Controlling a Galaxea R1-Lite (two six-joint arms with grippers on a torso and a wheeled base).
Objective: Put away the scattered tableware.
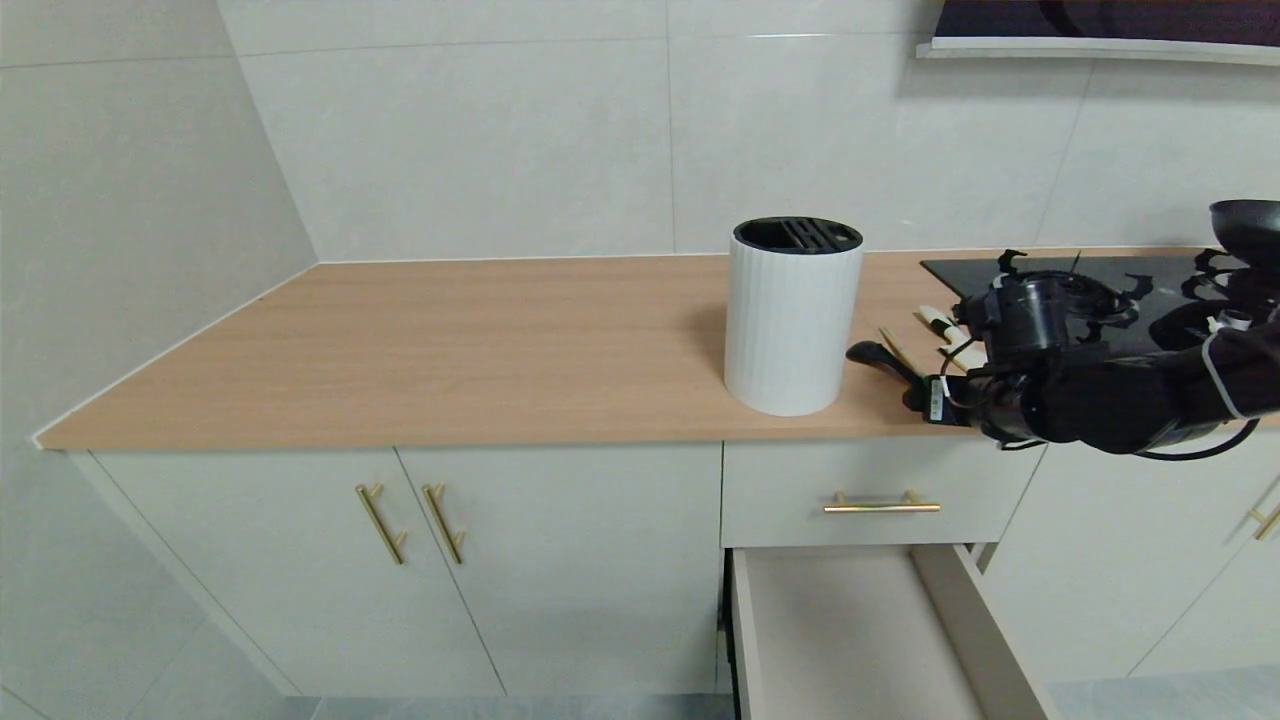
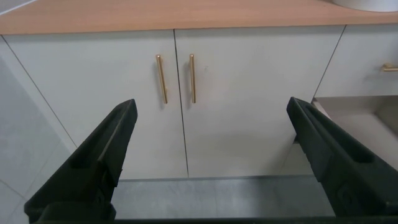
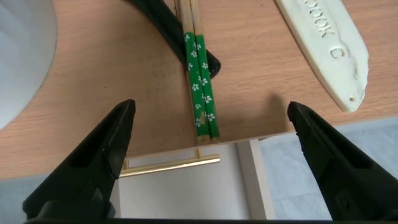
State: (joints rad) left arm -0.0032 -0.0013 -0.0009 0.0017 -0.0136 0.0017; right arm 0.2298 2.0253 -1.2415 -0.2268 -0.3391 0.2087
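Note:
A pair of wooden chopsticks [image 3: 200, 74] with green flowered ends lies on the wooden counter [image 1: 450, 340], its tips at the front edge. A black utensil [image 3: 174, 31] lies beside and partly under them, and a cream-white utensil [image 3: 329, 50] rests further along. In the head view the chopsticks [image 1: 897, 350], black utensil [image 1: 878, 356] and white utensil [image 1: 940, 325] sit just right of a white ribbed holder [image 1: 793, 320] with a black slotted top. My right gripper [image 3: 211, 109] hangs open above the chopsticks' green ends, seen at the counter's front edge [image 1: 925, 390]. My left gripper [image 2: 211, 107] is open, low before the cabinet doors.
A black hob [image 1: 1060, 280] with a dark pot [image 1: 1245, 225] lies at the counter's right end. Below the right gripper, a drawer [image 1: 850, 630] stands pulled out under a shut drawer with a gold handle [image 1: 882, 505]. Gold-handled cabinet doors [image 2: 177, 78] face the left gripper.

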